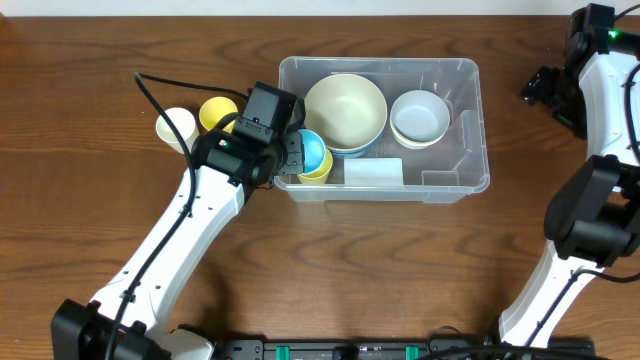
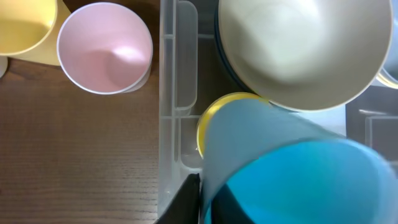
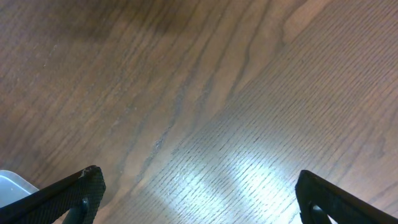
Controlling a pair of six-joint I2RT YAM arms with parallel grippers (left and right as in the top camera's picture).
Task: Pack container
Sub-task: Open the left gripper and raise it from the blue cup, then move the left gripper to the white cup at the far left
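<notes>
The clear container (image 1: 478,120) stands mid-table, its left wall (image 2: 169,93) showing in the left wrist view. Inside are a large cream bowl (image 1: 345,112), a white bowl (image 1: 419,117) and a pale label (image 1: 373,171). In its front left corner a blue cup (image 1: 312,150) tilts over a yellow cup (image 1: 319,173). My left gripper (image 1: 292,158) reaches over the left wall and is shut on the blue cup's (image 2: 292,174) rim, one finger (image 2: 186,199) outside it and one inside. My right gripper (image 3: 199,186) is open over bare wood at the far right (image 1: 545,88).
Three cups stand on the table just left of the container: a pale pink one, a yellow one and a white one. A black cable (image 1: 160,100) runs past them. The cream bowl (image 2: 298,50) lies close beside the blue cup.
</notes>
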